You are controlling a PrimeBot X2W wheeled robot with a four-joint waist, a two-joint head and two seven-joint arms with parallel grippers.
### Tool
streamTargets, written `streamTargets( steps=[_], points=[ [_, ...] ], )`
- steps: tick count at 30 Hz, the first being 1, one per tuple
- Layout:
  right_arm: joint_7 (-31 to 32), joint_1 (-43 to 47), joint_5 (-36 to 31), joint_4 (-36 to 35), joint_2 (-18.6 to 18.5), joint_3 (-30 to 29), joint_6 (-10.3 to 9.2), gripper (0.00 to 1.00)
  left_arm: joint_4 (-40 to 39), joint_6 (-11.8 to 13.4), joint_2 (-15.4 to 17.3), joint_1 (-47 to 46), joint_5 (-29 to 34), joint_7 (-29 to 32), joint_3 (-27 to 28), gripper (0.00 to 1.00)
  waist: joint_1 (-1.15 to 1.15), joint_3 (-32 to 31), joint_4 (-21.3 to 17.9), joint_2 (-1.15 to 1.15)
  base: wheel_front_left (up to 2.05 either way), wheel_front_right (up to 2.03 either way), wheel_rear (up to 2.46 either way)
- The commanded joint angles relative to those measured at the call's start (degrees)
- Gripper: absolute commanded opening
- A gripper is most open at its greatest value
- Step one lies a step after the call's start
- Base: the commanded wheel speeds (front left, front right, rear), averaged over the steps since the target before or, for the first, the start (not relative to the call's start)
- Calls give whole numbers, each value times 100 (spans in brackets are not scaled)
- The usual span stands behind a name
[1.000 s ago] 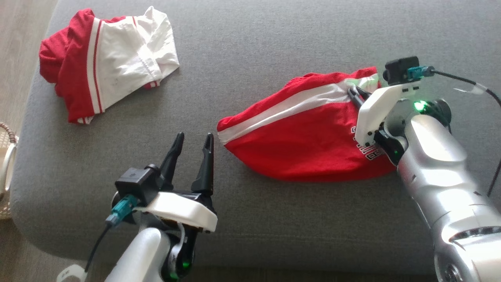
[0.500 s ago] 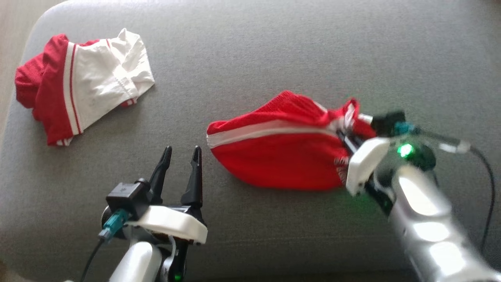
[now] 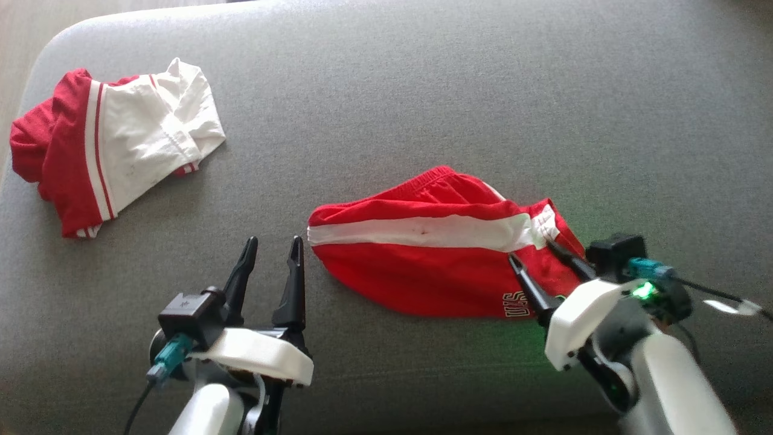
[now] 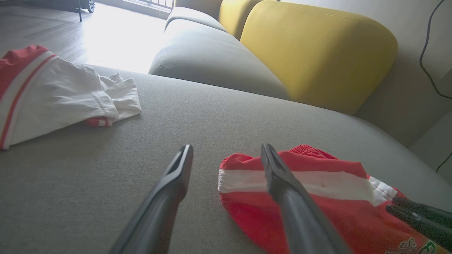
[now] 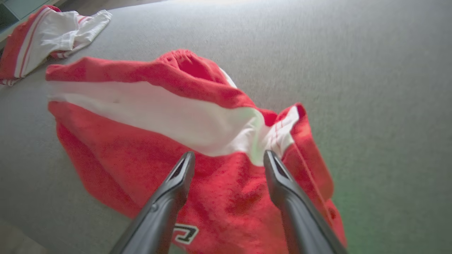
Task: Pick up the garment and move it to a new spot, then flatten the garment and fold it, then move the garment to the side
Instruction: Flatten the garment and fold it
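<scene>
1. The right claw [image 3: 531, 251] stands wide, its two dark fingers spread with nothing held between them.
2. Its fingertips sit over the right-hand end of the red shorts [image 3: 423, 266], by the hem where the white stripe ends. Whether they touch the cloth I cannot tell.
3. Seen from the right wrist, the right claw [image 5: 229, 154] frames red cloth just below the white stripe. Part of a white printed letter shows near the finger on that view's left.
4. The red shorts [image 5: 141, 148] lie on the grey couch seat [image 3: 423, 90], a little right of the middle and towards the near edge. They are stretched sideways, with a gathered elastic edge at their left end and a broad white stripe along their length. The cloth is rumpled and loosely bunched, not flat.
5. The left claw [image 3: 273, 240] is also wide and empty. It hangs above the seat just beside the left end of the shorts, apart from them.
6. From the left wrist, the left claw [image 4: 226, 147] points across the seat [image 4: 247, 116], with the red shorts [image 4: 353, 218] lying behind its right finger.
7. A second garment [image 3: 121, 151], red and white, lies crumpled at the far left corner of the seat, well apart from the shorts.
8. Beyond the seat, the left wrist view shows a yellow back cushion [image 4: 317, 53] and a sunlit wooden floor [image 4: 106, 31].
</scene>
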Motion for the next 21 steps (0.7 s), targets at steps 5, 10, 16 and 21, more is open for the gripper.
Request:
streamTargets(
  steps=[5,10,16,21],
  points=[
    [821,442,-236,-1855,57,-204,-1,100,-236,-13,-30,-94,111,-70,248,100,0,77,29,0,0,0,0],
    [1348,337,-429,-2267,57,-466,-1,100,-222,-45,-86,-152,173,-70,221,100,0,150,60,0,0,0,0],
    [1794,-191,-612,-1991,41,-635,-1,100,-179,-91,-132,-250,257,-70,199,100,0,210,166,0,0,0,0],
    [1899,-291,-596,-1662,28,-712,-1,100,-170,-109,-155,-241,270,-70,247,100,0,230,252,0,0,0,0]
  ],
)
